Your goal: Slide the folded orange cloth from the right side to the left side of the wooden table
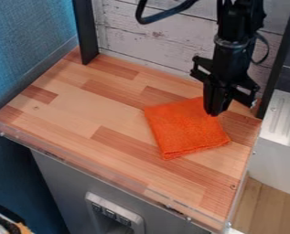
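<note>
Only the camera view to go on here. There's an orange cloth (184, 130) lying pretty flat on the wood-patterned counter (80, 105), and from the pincer (213, 112) most of it spreads out toward the camera and picture left. It's close to square, so no strong long axis imo, maybe a touch longer from back to front. The pincer looks clenched, with no cloth bunched up in it. Its tip overlaps the cloth's back-right edge in the picture, but I can't tell if it's touching or just above. The black arm (233, 55) is behind the cloth, coming in from the top edge, with the pincer hanging nearly straight down. Pale wood boards (147, 36) stand behind the cloth too, fwiw.
</note>
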You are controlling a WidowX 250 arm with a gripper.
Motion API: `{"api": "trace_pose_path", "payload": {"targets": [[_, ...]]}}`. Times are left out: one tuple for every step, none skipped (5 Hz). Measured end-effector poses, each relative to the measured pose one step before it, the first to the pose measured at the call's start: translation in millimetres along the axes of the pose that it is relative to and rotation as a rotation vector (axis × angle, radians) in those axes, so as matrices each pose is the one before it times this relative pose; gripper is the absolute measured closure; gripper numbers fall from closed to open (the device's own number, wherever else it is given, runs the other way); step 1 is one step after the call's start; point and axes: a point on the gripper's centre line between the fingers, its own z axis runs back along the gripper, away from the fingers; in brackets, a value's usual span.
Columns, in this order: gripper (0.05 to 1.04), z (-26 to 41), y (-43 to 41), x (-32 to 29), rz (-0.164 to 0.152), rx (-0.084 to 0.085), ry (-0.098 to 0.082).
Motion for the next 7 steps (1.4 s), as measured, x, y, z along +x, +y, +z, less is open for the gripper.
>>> {"api": "trace_pose_path", "payload": {"targets": [[1.017,-14.62,0.66,-3.89,-0.0069,0.0043,0.0114],[1.019,-11.58,0.80,-3.00,-0.0068,0.0064,0.0024],[1.019,-8.95,0.62,-6.02,0.0031,0.0094,-0.0034],[1.019,-2.46,0.95,0.01,0.0030,0.0076,-0.0114],[1.019,-1.74,10.64,-4.42,0.0204,0.0019,-0.0056],[1.019,-0.30,24.66,-9.85,0.0478,0.0007,-0.0145],[1.019,-0.58,30.45,-13.63,0.0708,-0.0038,0.0000]]}}
